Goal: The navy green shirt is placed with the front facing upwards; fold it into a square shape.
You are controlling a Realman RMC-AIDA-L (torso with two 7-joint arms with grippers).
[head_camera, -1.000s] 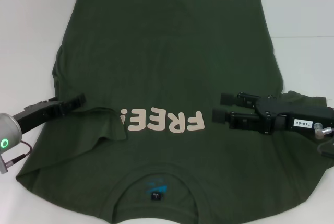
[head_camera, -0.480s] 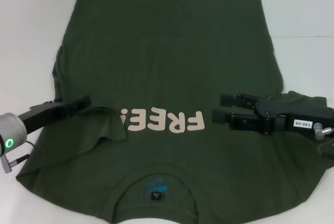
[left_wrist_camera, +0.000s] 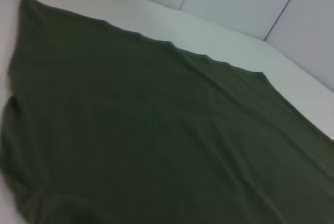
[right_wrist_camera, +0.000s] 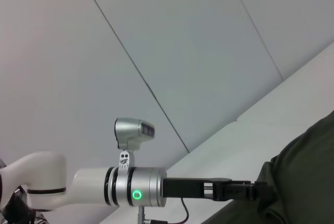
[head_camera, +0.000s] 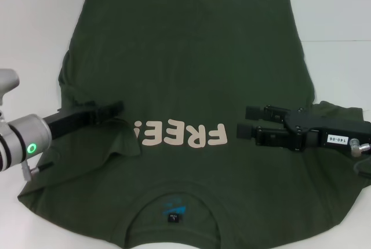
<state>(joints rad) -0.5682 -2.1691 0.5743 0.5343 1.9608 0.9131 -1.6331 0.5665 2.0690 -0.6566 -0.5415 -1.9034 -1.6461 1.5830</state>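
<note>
- The navy green shirt [head_camera: 191, 80] lies front-up on the white table [head_camera: 35, 22], spread nearly flat. The collar is nearest the robot, the hem farthest, and the cream "FREE!" lettering [head_camera: 179, 134] reads upside down in the head view.
- Left side: the left sleeve [head_camera: 116, 141] is turned inward over the chest, its edge touching the end of the lettering. This is the only fold visible, and it is loose and wrinkled.
- Left gripper [head_camera: 116, 108]: positioned low over the folded sleeve. Its fingertips are apart, and they pinch no fabric.
- Centre: the body panel is unfolded; the left wrist view shows only smooth flat cloth.
- Right gripper [head_camera: 243, 120]: resting over the chest just beside the lettering, fingers spread apart, holding nothing.
- Right side: the right sleeve [head_camera: 339, 109] is spread outward under the right arm, not folded in.
- Assessment: the task appears to be at an early stage. Remaining, by judgement: right sleeve fold, then folding hem toward collar to form a square.
</note>
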